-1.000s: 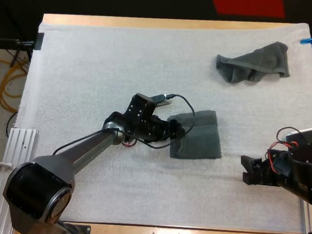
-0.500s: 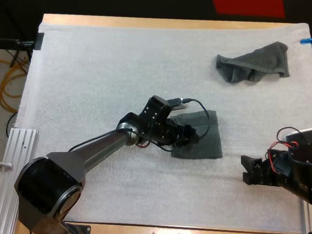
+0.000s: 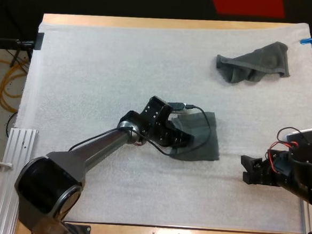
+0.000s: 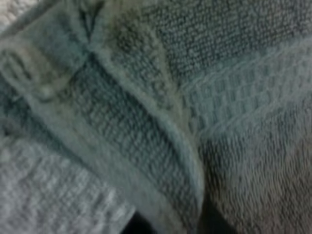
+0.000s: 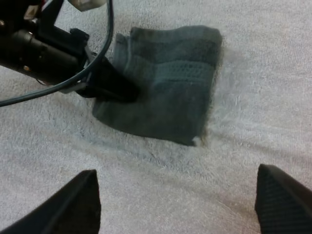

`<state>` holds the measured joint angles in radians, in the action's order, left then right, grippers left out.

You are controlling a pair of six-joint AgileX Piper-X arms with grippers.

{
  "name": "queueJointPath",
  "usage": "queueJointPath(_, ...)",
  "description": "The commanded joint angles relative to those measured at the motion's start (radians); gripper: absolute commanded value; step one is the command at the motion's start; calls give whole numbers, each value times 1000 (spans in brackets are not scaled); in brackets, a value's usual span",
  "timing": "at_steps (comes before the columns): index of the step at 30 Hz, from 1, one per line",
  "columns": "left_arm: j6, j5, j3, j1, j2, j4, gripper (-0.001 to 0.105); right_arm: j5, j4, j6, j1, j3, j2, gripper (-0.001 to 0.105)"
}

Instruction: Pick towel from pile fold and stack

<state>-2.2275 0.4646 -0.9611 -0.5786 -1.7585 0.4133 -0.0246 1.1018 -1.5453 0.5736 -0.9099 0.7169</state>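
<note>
- Folded towel (image 3: 206, 144): lies flat on the white mat (image 3: 95, 64). One fold is judged essentially complete.
- Left gripper (image 3: 188, 136): sits on the folded towel's left edge. It grips the cloth.
- Right gripper (image 3: 246, 170): right of the folded towel and well apart from it, with fingers spread wide and holding nothing.
- Crumpled towel (image 3: 253, 62): beyond the folded towel, toward its far right. It is judged not yet picked, folded or stacked.

A robotics lab, this one: black robot arms (image 3: 89, 155) stationed at a wooden desk (image 3: 152, 23), white mat (image 3: 123, 56) on top, aluminium rail (image 3: 14, 155) alongside, orange cables (image 3: 8, 85) looping across the speckled floor.
</note>
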Motion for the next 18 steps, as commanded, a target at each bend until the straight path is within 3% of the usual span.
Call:
queueJointPath(1, 56, -32, -13, 8, 32, 48, 0, 6, 2, 2, 0, 0, -6, 64)
queueJointPath(8, 376, -196, -51, 121, 127, 353, 0, 6, -19, 2, 0, 0, -6, 64)
queueJointPath(18, 605, -399, -54, 446, 171, 561, 0, -5, -49, 2, 0, 0, -6, 64)
